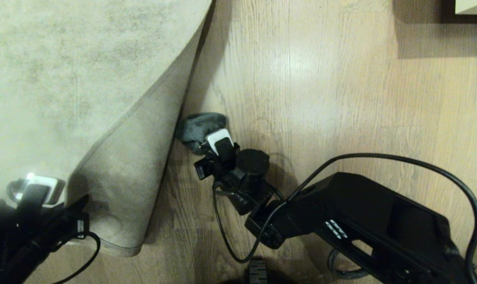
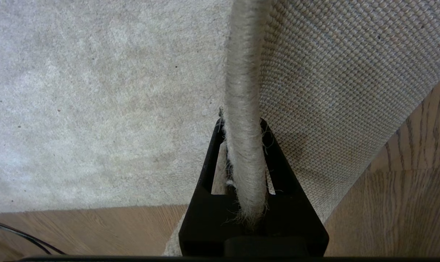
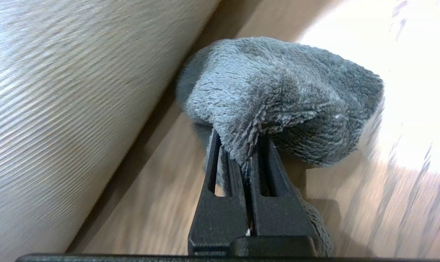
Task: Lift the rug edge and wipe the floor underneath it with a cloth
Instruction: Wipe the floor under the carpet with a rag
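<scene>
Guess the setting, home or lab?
Likely a home living space: wood-grain plank floor, a large pale pile rug with its edge folded back, and a grey fuzzy cloth for wiping.

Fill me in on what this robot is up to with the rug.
The left end effector is shut on the bound edge of the rug, holding a corner folded up and back so its tan backing shows. The right end effector is shut on the grey cloth, which is down on the wooden floor right beside the raised rug flap. So the rug is lifted and the cloth is at the floor by the fold.
</scene>
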{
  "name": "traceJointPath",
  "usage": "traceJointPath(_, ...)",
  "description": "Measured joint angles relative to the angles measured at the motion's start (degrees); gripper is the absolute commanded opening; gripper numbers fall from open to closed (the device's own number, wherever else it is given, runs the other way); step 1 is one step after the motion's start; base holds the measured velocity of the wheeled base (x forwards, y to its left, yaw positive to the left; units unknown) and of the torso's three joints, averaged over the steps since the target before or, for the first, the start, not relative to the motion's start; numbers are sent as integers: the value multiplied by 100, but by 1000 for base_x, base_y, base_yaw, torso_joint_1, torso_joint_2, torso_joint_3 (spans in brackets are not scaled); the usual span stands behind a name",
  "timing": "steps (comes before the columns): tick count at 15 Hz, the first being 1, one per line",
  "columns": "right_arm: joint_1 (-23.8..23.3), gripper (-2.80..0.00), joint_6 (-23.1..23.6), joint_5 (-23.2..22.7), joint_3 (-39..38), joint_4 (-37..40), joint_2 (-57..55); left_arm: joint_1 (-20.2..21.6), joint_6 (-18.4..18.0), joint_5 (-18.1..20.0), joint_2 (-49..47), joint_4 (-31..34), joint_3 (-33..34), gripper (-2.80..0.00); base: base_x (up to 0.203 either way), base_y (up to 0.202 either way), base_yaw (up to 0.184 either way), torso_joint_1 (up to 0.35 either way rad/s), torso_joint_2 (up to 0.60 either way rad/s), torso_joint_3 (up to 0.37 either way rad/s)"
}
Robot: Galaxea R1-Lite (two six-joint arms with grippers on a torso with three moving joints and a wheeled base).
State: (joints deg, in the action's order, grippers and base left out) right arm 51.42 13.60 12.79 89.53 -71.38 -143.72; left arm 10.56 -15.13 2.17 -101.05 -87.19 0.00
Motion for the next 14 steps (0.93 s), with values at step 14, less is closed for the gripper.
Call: traceJointPath(14,1562,-280,-35,-33,-2284,-1109,-231,-4,9,0,-7,-2,0,-280,0,0,0,0,0,0)
